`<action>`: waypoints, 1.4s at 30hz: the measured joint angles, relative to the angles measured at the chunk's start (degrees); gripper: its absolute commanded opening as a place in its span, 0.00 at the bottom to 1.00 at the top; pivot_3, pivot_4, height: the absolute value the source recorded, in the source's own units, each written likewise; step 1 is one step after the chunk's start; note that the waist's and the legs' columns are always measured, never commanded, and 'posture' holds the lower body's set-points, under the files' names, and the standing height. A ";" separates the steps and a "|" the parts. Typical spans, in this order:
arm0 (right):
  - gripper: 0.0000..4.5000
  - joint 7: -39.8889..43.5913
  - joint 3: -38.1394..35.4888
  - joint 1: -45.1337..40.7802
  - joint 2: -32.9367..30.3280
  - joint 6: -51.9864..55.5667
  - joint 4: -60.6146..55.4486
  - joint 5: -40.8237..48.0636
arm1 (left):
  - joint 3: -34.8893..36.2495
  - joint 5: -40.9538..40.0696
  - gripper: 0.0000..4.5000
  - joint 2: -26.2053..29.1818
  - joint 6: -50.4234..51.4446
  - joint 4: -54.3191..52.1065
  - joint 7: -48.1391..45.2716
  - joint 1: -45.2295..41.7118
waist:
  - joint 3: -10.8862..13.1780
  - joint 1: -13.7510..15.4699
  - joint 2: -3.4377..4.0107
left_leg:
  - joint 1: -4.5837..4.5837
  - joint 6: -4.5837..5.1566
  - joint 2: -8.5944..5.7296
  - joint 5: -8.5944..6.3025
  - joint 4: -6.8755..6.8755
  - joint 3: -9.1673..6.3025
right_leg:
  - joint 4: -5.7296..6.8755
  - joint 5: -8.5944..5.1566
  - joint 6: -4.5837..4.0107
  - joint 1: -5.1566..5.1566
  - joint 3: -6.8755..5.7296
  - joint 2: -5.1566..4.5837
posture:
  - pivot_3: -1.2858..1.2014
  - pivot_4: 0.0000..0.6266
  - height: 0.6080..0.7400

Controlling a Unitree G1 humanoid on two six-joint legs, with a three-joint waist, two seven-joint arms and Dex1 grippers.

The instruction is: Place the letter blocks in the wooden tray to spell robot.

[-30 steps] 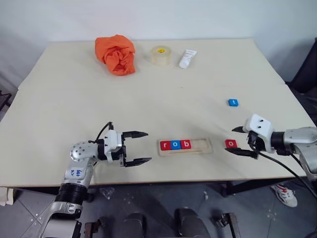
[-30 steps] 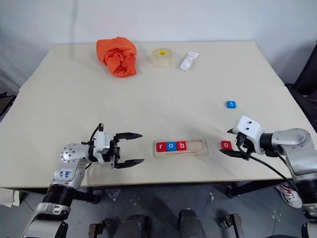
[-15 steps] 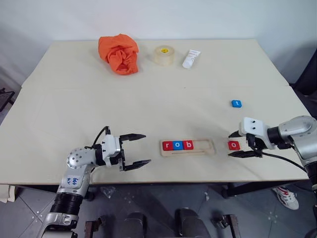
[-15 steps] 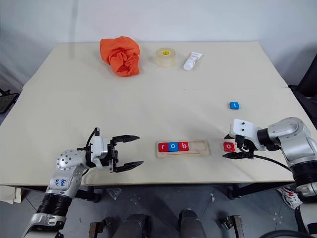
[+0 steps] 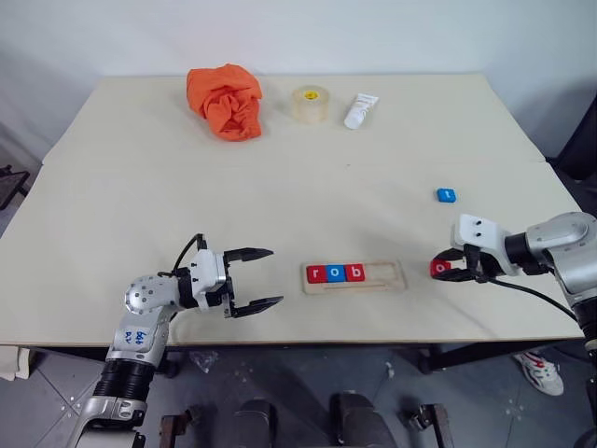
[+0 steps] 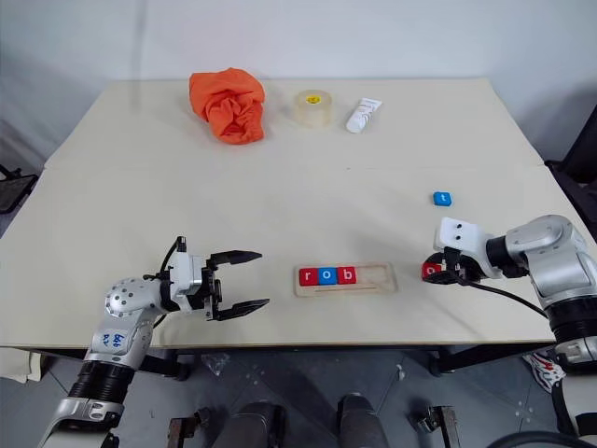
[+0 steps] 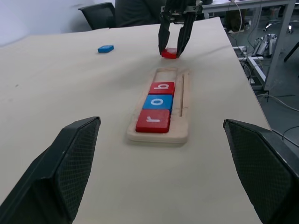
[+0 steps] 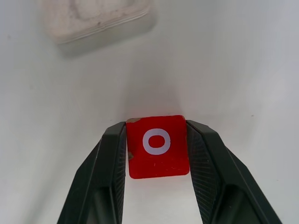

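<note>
The right claw [image 8: 157,177] pinches the red "o" block [image 8: 157,146] by its sides, near the surface's [image 5: 280,187] front right edge, beside the wooden tray [image 5: 354,276]. Such a shallow side hold could let it twist or drop. The left claw [image 5: 262,278] hangs spread.

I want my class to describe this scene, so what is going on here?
The robot is spelling "robot" in the wooden tray. Red r, blue o and red b already sit in it. The right gripper has its fingers against both sides of the red o block, beside the tray. The blue t block lies apart on the table. The left gripper is open and holds nothing.
</note>
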 measured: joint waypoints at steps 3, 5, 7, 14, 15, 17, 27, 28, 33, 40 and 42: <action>0.32 0.05 0.08 -0.84 2.29 8.06 -10.50 3.10 | -0.19 0.00 1.00 -0.38 -0.05 1.03 -0.30 -0.22 | 0.00 -0.19 0.00 | -0.01 -0.04 0.05 0.00 0.00 -0.04 | 0.03 0.01 -0.02 -0.02 -0.05 0.03 | 0.52 0.24 1.00; 0.32 0.06 0.67 -1.46 3.47 13.52 -16.15 4.62 | -0.19 0.00 1.00 -0.46 -0.20 1.65 -0.77 -0.40 | 0.00 0.20 0.00 | -0.02 -0.04 0.04 0.00 0.00 -0.05 | 0.01 0.01 -0.03 0.00 -0.07 0.00 | 0.52 0.24 1.00; 0.32 0.18 2.19 -1.88 4.14 17.14 -19.72 5.55 | -0.17 0.00 1.00 -0.45 -0.34 1.92 -1.02 -0.56 | 0.00 0.36 0.00 | -0.04 -0.03 0.02 -0.01 0.01 -0.06 | -0.01 0.02 -0.03 0.00 -0.08 -0.03 | 0.52 0.24 1.00; 0.32 0.04 7.58 -3.72 6.96 17.12 -19.73 4.11 | -0.11 0.00 1.00 -0.44 -0.70 2.17 -1.89 -1.07 | 0.00 0.38 0.00 | -0.10 0.00 -0.07 -0.02 -0.01 -0.17 | -0.07 0.02 -0.03 0.00 -0.32 -0.13 | 0.52 0.24 1.00; 0.32 0.01 8.00 -4.21 7.36 16.54 -18.87 3.56 | -0.12 0.00 1.00 -0.44 -0.75 2.17 -1.92 -1.10 | 0.00 0.35 0.00 | -0.10 -0.01 -0.07 -0.02 -0.02 -0.17 | -0.07 0.02 -0.03 0.00 -0.33 -0.13 | 0.52 0.24 1.00; 0.32 -0.13 8.96 -4.96 7.75 15.03 -17.05 2.63 | -0.13 0.00 1.00 -0.46 -0.89 2.17 -1.95 -1.14 | 0.00 0.23 0.00 | -0.10 -0.01 -0.06 -0.02 -0.03 -0.17 | -0.07 0.01 -0.03 -0.01 -0.33 -0.12 | 0.52 0.24 1.00; 0.32 0.55 9.81 -6.42 9.33 9.31 -9.78 -0.61 | -0.05 0.00 1.00 -0.37 -0.98 1.84 -1.55 -0.28 | 0.00 0.21 0.00 | -0.10 -0.01 -0.05 -0.02 -0.02 -0.17 | -0.06 0.01 -0.03 -0.01 -0.35 -0.12 | 0.52 0.24 1.00; 0.40 0.60 9.81 -6.45 9.52 9.01 -9.63 -0.82 | -0.05 0.00 1.00 -0.37 -0.98 1.76 -1.40 -0.17 | 0.00 0.23 0.00 | -0.10 -0.01 -0.05 -0.02 -0.02 -0.17 | -0.06 0.02 -0.03 -0.01 -0.36 -0.12 | 0.52 0.24 1.00; 0.79 1.29 9.81 -6.44 10.28 8.66 -9.69 -1.04 | -0.05 0.00 1.00 -0.37 -0.98 1.63 -0.96 -0.08 | 0.00 0.25 0.00 | -0.10 -0.01 -0.06 -0.02 -0.02 -0.17 | -0.06 0.01 -0.03 -0.01 -0.36 -0.13 | 0.52 0.24 1.00; 0.99 1.85 9.22 -6.40 10.27 9.69 -10.27 -0.27 | -0.06 0.00 1.00 -0.39 -0.98 1.63 -0.58 -0.10 | 0.00 0.25 0.00 | -0.10 -0.01 -0.06 -0.02 -0.02 -0.18 | -0.06 0.02 -0.03 0.00 -0.37 -0.13 | 0.52 0.24 1.00; 0.99 1.82 8.75 -6.23 10.15 9.75 -10.27 0.16 | -0.06 0.00 1.00 -0.41 -0.97 1.64 -0.43 -0.12 | 0.00 0.26 0.00 | -0.10 -0.01 -0.06 -0.02 -0.02 -0.18 | -0.06 0.01 -0.03 0.00 -0.37 -0.13 | 0.52 0.24 1.00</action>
